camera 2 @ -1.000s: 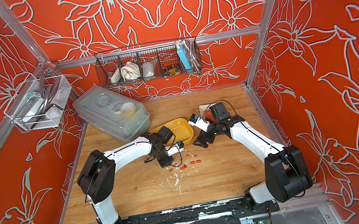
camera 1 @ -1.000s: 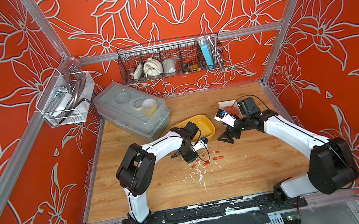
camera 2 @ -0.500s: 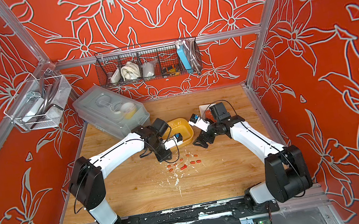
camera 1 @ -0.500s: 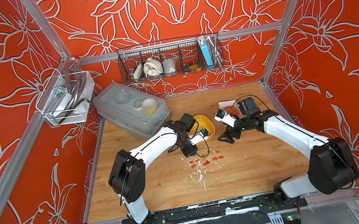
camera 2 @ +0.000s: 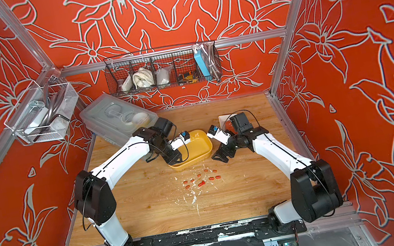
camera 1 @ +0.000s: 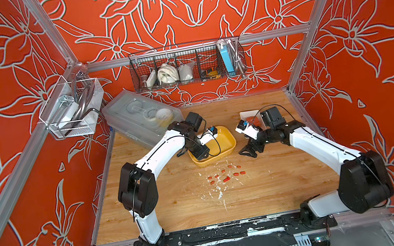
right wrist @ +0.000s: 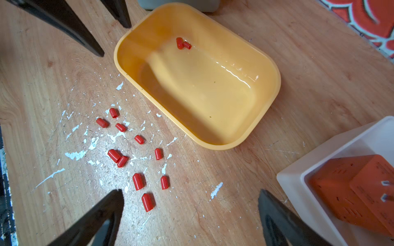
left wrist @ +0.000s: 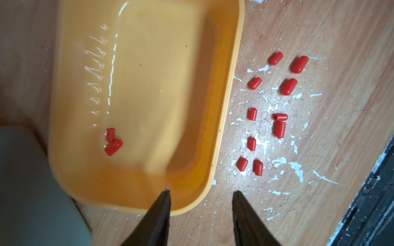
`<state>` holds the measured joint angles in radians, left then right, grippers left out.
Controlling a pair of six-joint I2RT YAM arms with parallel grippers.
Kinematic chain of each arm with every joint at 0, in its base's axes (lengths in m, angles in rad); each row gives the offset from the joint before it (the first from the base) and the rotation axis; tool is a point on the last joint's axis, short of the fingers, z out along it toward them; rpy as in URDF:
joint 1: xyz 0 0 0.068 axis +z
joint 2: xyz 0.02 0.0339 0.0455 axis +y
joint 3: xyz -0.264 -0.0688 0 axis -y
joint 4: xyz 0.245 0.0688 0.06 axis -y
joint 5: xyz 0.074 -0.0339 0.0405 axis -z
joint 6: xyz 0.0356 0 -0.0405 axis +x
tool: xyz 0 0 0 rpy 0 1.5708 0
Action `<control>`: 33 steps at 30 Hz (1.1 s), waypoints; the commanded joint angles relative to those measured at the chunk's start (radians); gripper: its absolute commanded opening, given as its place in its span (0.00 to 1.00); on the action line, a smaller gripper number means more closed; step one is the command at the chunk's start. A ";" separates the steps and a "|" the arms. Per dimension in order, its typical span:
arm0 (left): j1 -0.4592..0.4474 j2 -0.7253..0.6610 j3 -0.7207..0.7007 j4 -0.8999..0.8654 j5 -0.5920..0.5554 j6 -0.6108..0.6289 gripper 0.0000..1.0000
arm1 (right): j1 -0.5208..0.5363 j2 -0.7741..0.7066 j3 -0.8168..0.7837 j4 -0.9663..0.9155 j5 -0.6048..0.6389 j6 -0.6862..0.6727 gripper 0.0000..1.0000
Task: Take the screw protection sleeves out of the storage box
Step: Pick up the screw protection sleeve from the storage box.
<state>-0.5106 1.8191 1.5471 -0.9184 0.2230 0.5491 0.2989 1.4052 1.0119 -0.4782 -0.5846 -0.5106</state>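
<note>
Where the wooden worktop [camera 1: 175, 207] showed scuffed grain flecked with white paint, these items lay.

Storage box [right wrist: 213, 91]: shallow yellow plastic, glossy, rounded-rectangle, raised rim; flat on the worktop.

Screw protection sleeves [right wrist: 138, 181]: small red capsule-shaped tubes, smooth, one end rounded. Ten were scattered on the worktop near the box's long side. A further pair [right wrist: 183, 43] lay touching each other inside the box, at the foot of a long wall near a corner.

Left tool [left wrist: 201, 192]: black tapered fingers, parted, gripping nothing; one tip over the box's corner rim, the other over bare wood.

Right tool [right wrist: 189, 198]: spread wide, empty, hanging near the scattered sleeves.

White square bin [right wrist: 292, 181]: matt plastic, near the box, holding an orange block [right wrist: 345, 191].

Clear lidded box [camera 1: 134, 113]: behind the left arm, at the back of the worktop.
</note>
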 commanded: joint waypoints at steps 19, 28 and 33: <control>-0.023 0.198 0.089 -0.025 -0.142 0.165 0.58 | -0.006 0.011 -0.016 -0.007 -0.010 -0.009 0.97; 0.024 0.167 0.074 -0.047 -0.247 0.284 0.57 | -0.006 0.023 -0.016 -0.007 -0.014 -0.014 0.97; 0.030 0.154 0.170 -0.197 -0.057 0.217 0.57 | -0.007 0.028 -0.016 -0.005 -0.017 -0.015 0.97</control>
<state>-0.4820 2.0274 1.6634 -1.0100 0.0498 0.7872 0.2989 1.4204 1.0119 -0.4786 -0.5850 -0.5117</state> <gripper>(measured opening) 0.574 0.970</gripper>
